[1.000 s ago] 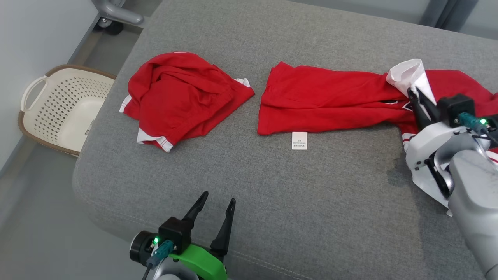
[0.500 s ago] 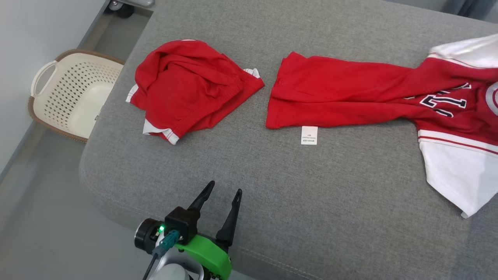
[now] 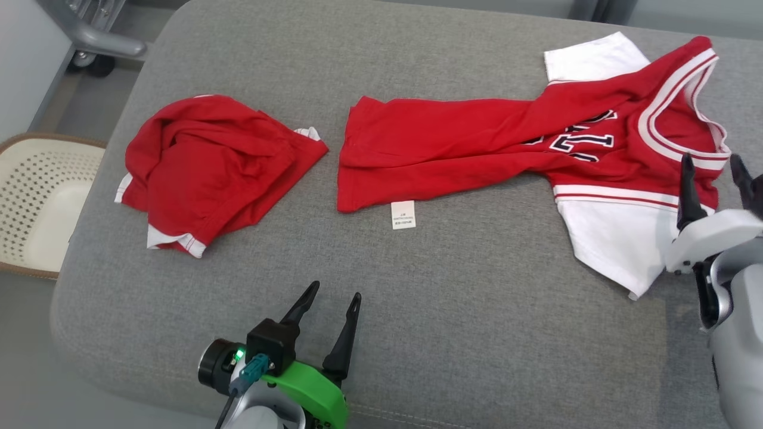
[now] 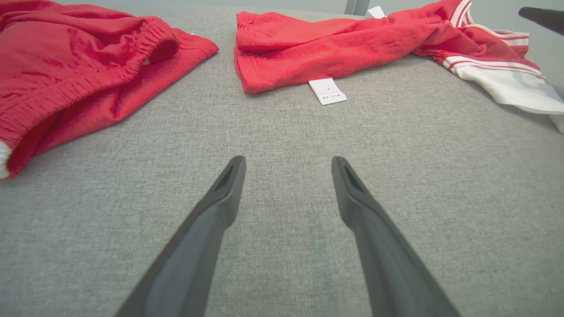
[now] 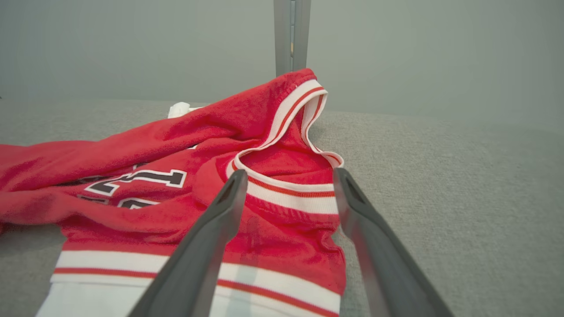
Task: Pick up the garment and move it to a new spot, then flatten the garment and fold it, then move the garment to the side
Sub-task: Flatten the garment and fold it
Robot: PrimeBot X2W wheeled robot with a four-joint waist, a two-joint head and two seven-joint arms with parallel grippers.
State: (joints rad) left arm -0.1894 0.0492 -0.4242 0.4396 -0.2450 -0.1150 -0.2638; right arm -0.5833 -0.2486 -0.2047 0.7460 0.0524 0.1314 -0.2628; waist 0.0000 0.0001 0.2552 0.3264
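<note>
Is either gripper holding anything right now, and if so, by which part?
Nothing is held. The right gripper stands open over the jersey at its collar. The left gripper is open above bare couch.

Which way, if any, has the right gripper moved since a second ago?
Yes: the right gripper moved to the robot's right, farther from the red shorts, its fingers now open.
</note>
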